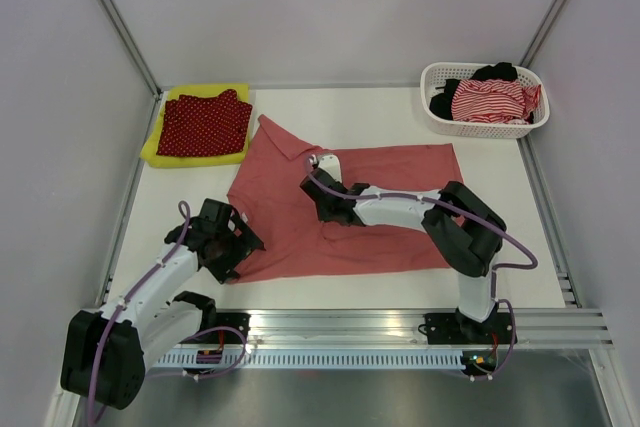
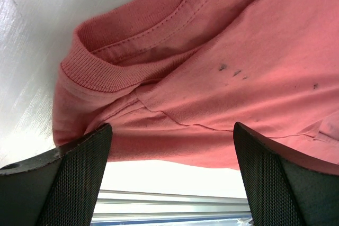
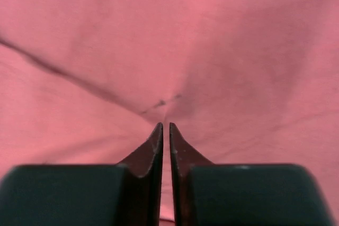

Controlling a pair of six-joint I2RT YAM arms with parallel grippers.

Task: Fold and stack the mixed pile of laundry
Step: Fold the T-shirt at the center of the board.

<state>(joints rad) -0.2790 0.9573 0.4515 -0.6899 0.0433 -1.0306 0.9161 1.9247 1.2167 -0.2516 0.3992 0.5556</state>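
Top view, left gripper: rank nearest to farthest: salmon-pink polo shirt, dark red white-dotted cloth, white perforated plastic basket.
1. salmon-pink polo shirt: mid-table, its sleeve lies right at the open left gripper.
2. dark red white-dotted cloth: far-left corner, on the yellow-green garment.
3. white perforated plastic basket: far-right corner, clearly the farthest.

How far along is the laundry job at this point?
Done: the dotted cloth lies folded on the yellow garment, far left. In hand: the pink shirt is spread mid-table; the right fingers are shut over it, and the left fingers are open at its sleeve. Left: the striped piece and black piece sit in the basket.
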